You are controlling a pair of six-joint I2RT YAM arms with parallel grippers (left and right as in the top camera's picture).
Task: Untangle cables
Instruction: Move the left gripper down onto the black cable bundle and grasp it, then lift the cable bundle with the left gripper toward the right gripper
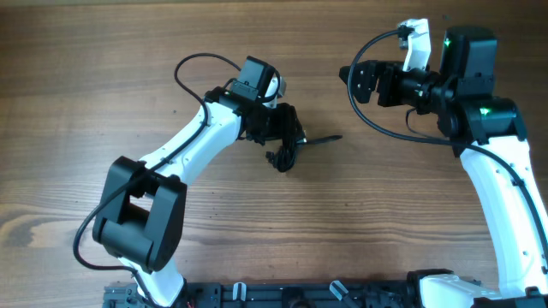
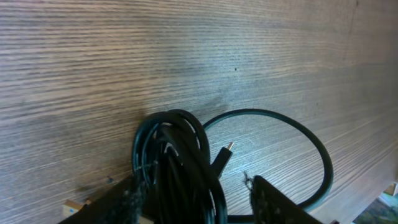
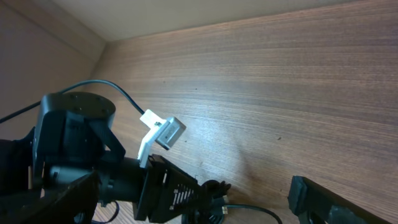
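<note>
on the table [image 2: 93,62], bunched black cables [image 2: 180,146]

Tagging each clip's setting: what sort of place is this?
Likely a robotics test bench: a wood-grain table, a white left arm and right arm mounted at its edge, and a small bundle of black cables between them.

Your left arm [image 1: 193,137] reaches forward and toward the centre, wrist tipped downward. Its left gripper [image 1: 288,137] sits low, and its fingers [image 2: 277,202] stand apart, not pressed together. Your right arm [image 1: 501,184] runs up the right side and bends inward. Its right gripper [image 1: 364,81] points toward the left arm, jaws spread fully wide.
</note>
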